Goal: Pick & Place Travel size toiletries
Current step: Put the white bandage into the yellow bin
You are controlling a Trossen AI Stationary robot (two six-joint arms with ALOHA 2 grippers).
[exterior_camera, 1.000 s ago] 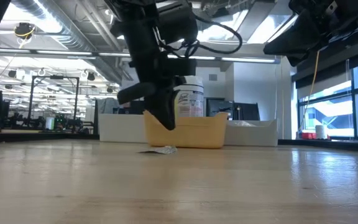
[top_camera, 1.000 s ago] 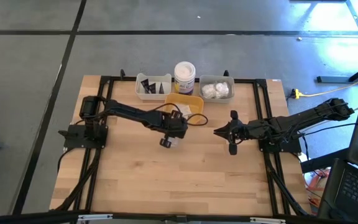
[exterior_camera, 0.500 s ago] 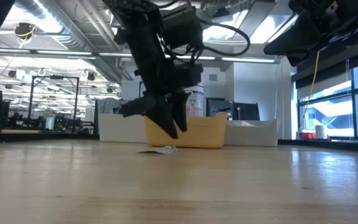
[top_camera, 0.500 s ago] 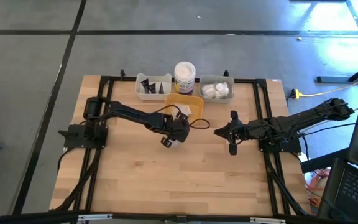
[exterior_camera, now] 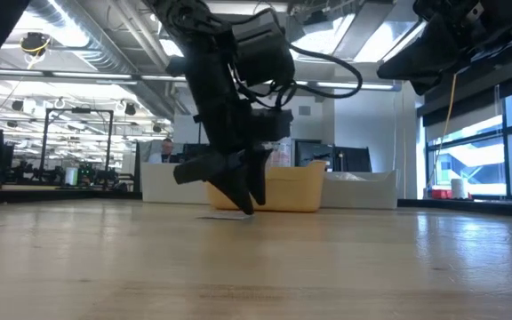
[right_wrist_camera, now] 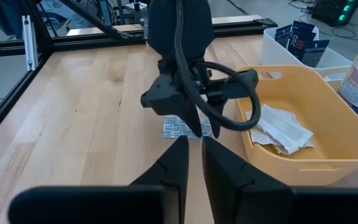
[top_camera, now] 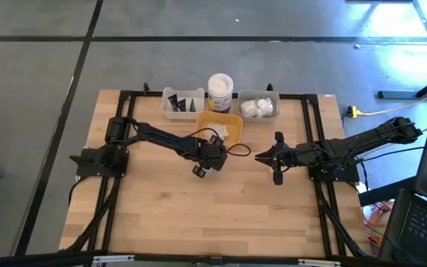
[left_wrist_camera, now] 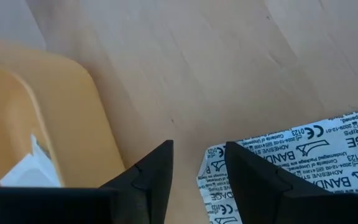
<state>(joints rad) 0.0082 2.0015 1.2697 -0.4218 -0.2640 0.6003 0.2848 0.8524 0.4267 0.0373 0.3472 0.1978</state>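
A flat white sachet printed "adhesive bandage strips" (left_wrist_camera: pixel 303 162) lies on the wood just in front of the yellow tray (top_camera: pixel 219 127); it also shows in the right wrist view (right_wrist_camera: pixel 180 127). My left gripper (top_camera: pixel 201 170) is open and stands over the sachet's end, tips down at table level (exterior_camera: pixel 247 208). More white sachets (right_wrist_camera: pixel 281 134) lie in the yellow tray. My right gripper (top_camera: pixel 258 156) is slightly open and empty, raised at the table's right middle, pointing toward the left gripper. My left gripper comes at the sachet from above, slanting. One fingertip (left_wrist_camera: pixel 253 180) stands over the sachet's short end (left_wrist_camera: pixel 211 163) and the other (left_wrist_camera: pixel 151 177) over bare wood beside it. The sachet lies flat on the table. Whether a finger touches it, I cannot tell.
At the far edge stand a white tray with small black tubes (top_camera: pixel 183 102), a white jar with a yellow label (top_camera: pixel 220 92) and a grey tray with white fluffy pieces (top_camera: pixel 259 107). The near half of the table (top_camera: pixel 213 215) is bare wood.
My left gripper has come down onto the table over the sachet and moved a little toward the yellow tray. The sachet lies where it was. My right arm has kept still.
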